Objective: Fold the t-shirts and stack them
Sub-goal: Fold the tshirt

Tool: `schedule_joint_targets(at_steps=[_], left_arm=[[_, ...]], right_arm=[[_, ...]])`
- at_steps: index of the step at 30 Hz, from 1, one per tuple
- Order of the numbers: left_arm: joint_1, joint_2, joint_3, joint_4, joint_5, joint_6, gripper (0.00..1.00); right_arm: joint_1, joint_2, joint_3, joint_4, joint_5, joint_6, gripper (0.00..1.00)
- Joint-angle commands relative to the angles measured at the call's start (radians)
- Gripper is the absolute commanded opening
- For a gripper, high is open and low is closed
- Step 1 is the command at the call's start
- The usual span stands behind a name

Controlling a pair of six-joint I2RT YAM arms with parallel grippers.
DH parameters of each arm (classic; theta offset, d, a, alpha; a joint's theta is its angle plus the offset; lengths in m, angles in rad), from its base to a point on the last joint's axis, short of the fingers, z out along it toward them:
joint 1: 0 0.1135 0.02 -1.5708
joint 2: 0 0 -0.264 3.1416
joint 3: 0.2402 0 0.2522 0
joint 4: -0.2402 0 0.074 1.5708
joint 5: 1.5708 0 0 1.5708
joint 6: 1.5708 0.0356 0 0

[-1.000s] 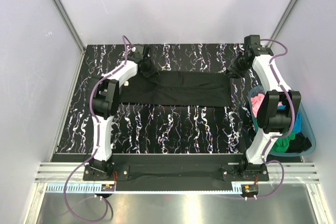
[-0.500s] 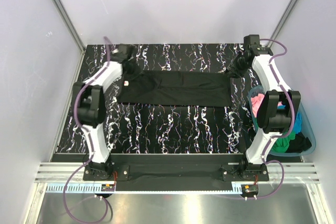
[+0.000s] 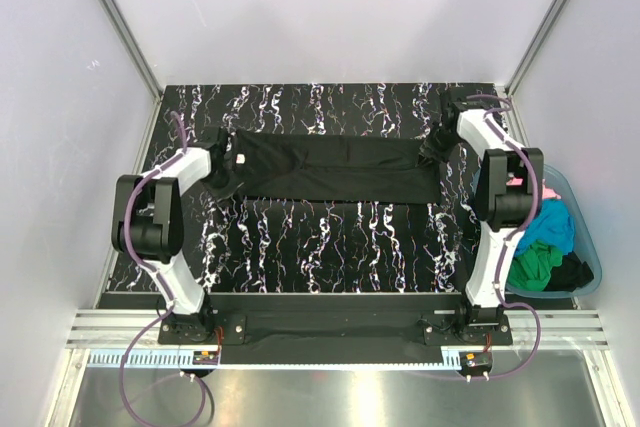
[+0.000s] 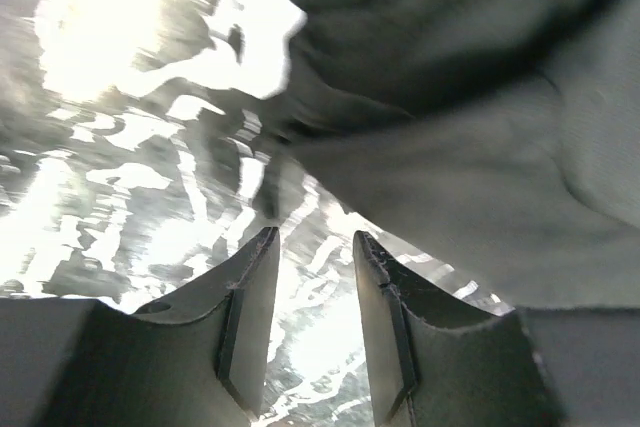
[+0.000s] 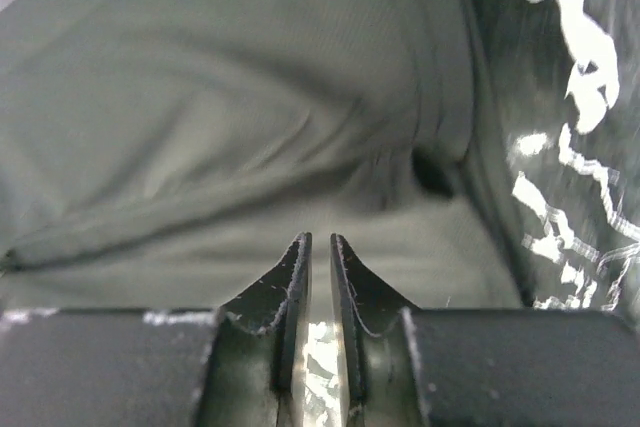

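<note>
Across the far half of the table lies the black shirt, folded into a long flat band that runs left to right, with a small white tag showing near its left end. More shirts sit heaped in the tub at the right edge of the table: a blue one on top, a green one nearer the arm bases, and a sliver of pink behind the right arm (most of it is hidden).

At the band's left end the left gripper is down low. From its wrist camera the fingers stand moderately apart with only marbled tabletop between them, and the shirt's edge lies just beyond and to the right of the tips.

At the band's right end the right gripper is also down at the cloth. Its fingers are drawn in to a thin slit, tips right at the shirt's edge; whether they pinch any cloth I cannot tell.
</note>
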Motion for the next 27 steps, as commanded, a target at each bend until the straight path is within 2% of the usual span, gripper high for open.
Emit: schedule_joint_targets(at_steps=[1,9,14,17,20,23,27], left_arm=[[0.032,0.009,0.004,0.014,-0.09,-0.005,0.4],[0.072,0.066,0.049,-0.007,-0.133,0.007,0.39],[0.076,0.084,0.072,-0.036,-0.153,0.009,0.39],[0.078,0.075,0.086,-0.041,-0.144,0.023,0.39],[0.078,0.034,0.093,-0.047,-0.133,0.044,0.4],[0.078,-0.027,0.063,-0.033,-0.101,0.055,0.42],[0.076,-0.084,-0.005,0.013,-0.026,0.052,0.48]], right_arm=[[-0.002,0.056,0.111,-0.051,0.089,-0.041,0.2],[-0.028,-0.034,-0.156,0.002,0.234,-0.007,0.24],[-0.03,-0.093,-0.243,0.023,0.287,0.01,0.25],[-0.028,-0.111,-0.234,0.037,0.233,-0.009,0.32],[-0.028,-0.119,-0.149,0.019,0.167,-0.041,0.38],[-0.027,-0.102,-0.057,-0.044,0.115,-0.05,0.4],[-0.028,-0.107,-0.015,-0.104,0.119,-0.059,0.4]])
